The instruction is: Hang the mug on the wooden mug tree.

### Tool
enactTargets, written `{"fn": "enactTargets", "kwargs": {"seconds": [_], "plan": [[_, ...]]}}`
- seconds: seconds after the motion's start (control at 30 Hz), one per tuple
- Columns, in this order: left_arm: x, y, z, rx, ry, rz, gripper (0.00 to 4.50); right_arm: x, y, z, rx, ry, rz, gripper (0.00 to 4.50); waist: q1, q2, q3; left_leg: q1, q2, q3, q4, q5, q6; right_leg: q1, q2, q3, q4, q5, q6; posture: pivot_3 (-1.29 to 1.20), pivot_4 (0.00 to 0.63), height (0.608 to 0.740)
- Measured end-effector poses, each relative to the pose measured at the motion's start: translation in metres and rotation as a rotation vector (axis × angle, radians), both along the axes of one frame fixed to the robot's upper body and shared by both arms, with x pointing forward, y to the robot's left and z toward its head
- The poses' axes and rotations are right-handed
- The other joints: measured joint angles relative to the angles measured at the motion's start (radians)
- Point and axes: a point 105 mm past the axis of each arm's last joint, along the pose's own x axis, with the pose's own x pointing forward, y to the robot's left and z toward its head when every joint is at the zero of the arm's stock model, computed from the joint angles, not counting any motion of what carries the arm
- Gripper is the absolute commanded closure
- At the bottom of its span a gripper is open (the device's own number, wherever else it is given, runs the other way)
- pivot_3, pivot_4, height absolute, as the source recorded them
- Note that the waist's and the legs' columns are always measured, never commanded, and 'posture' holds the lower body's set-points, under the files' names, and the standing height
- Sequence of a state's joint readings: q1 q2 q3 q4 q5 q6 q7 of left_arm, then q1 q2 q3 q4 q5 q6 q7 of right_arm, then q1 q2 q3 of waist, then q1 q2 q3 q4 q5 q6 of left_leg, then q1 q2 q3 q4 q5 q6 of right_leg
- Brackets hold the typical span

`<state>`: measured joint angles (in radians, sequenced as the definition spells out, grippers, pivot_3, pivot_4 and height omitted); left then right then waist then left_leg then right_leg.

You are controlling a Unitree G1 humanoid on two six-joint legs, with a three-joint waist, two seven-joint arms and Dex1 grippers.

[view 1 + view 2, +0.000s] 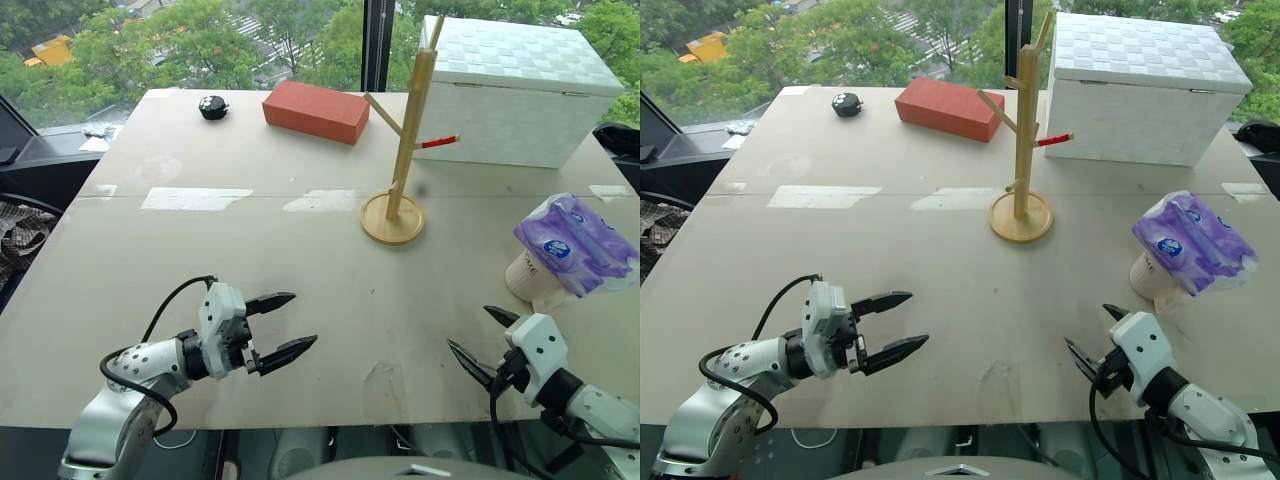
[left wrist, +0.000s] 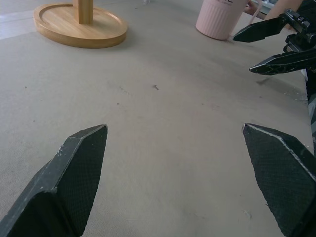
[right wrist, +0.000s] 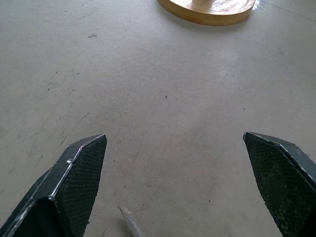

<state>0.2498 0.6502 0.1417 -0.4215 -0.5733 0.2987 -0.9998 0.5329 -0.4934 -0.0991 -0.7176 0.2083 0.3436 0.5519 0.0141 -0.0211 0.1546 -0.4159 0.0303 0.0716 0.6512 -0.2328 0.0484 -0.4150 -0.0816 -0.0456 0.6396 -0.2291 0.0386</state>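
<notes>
Task unstarted: mug [image 1: 527, 275] upright on worktop [image 1: 300, 260], to the right of and nearer than wooden mug tree [image 1: 405, 150], packet [image 1: 578, 243] lying across its mouth, pegs bare; left pincer [image 1: 283, 327] and right pincer [image 1: 485, 338] both released, grasping nothing, nearer than the tree.

Bare worktop [image 1: 300, 290] runs from the near edge to the wooden mug tree [image 1: 405, 140] at mid-worktop — open passage. A purple-and-white packet [image 1: 575, 245] caps the mug [image 1: 525, 278] at the right edge; behind the tree a red brick [image 1: 315, 110] and white box [image 1: 520, 90] block the far edge.
</notes>
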Motion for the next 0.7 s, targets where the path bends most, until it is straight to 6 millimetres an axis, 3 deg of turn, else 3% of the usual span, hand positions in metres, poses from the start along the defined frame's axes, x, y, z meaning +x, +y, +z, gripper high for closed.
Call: {"fn": "enactTargets", "kwargs": {"seconds": [0.13, 0.23, 0.37, 0.47, 0.7], "plan": [[0.005, -0.004, 0.01, -0.04, -0.02, -0.028, 0.0, 0.008, 0.0, 0.009, -0.06, -0.069, -0.024, 0.01, 0.001, 0.001, 0.0, 0.0, 0.0, 0.0, 0.0, 0.0, 0.0, 0.0, 0.0, 0.0, 0.0, 0.0, 0.0, 0.0, 0.15, 0.74], [0.007, -0.013, 0.032, -0.122, -0.077, -0.116, 0.0, 0.021, 0.01, 0.046, -0.146, -0.248, 0.014, 0.01, -0.002, 0.001, 0.0, 0.001, 0.0, 0.0, 0.001, 0.0, 0.0, 0.0, 0.0, 0.0, 0.0, 0.0, 0.0, 0.0, 0.15, 0.74], [0.006, -0.017, 0.043, -0.151, -0.093, -0.191, 0.0, 0.033, 0.011, 0.072, -0.231, -0.338, 0.033, 0.01, -0.001, 0.0, 0.0, 0.0, 0.0, 0.001, 0.001, 0.002, 0.004, 0.0, 0.002, -0.001, 0.0, 0.0, 0.0, 0.0, 0.15, 0.74], [0.002, -0.03, 0.065, -0.152, -0.155, -0.305, 0.0, 0.056, -0.014, 0.108, -0.441, -0.423, -0.047, 0.01, 0.003, 0.001, 0.001, -0.001, -0.001, 0.001, 0.001, 0.003, 0.004, 0.0, 0.004, -0.005, 0.0, 0.001, -0.002, 0.0, 0.15, 0.74], [0.005, -0.044, 0.076, -0.16, -0.168, -0.356, 0.0, 0.074, -0.048, 0.126, -0.62, -0.369, -0.201, 0.01, -0.001, 0.0, 0.001, -0.002, -0.002, 0.0, 0.001, 0.003, 0.005, 0.001, 0.005, -0.006, 0.0, 0.002, -0.004, 0.0, 0.15, 0.74]]}}
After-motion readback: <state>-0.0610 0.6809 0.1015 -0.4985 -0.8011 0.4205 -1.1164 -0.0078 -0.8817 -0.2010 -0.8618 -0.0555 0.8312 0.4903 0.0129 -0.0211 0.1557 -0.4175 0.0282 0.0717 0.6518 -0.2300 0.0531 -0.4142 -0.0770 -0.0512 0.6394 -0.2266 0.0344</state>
